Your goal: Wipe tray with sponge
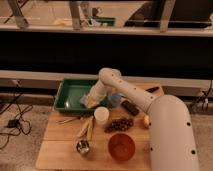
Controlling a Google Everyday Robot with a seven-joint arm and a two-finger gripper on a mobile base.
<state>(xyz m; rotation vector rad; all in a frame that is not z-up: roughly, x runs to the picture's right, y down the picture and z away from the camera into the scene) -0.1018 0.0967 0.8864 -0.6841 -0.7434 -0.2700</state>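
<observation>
Camera view. A wooden surface [59, 150] carries all items. The tray [69, 91], green and rectangular, sits at the surface's rear left corner. The white arm [131, 95] reaches from the robot body, right of the tray, and bends down into the tray's right half.

The end effector [91, 102] is low inside the tray, near its front right corner. Whether it is apart, together or clamped on anything cannot be told. The sponge [83, 100], pale blue, lies on the tray floor at the end effector, on its left side; contact between them is not discernible.

- Just right of the tray: a rounded blue object [115, 100], then a dark block [131, 107].
- Just in front of the tray's right corner: a white cup [101, 115].
- In front of the tray: yellow elongated items [86, 129] and a metal cup [83, 147].
- Front right of the tray: a dark clustered item [119, 124] and, nearer the front edge of the surface, a red-orange bowl [121, 146].
</observation>
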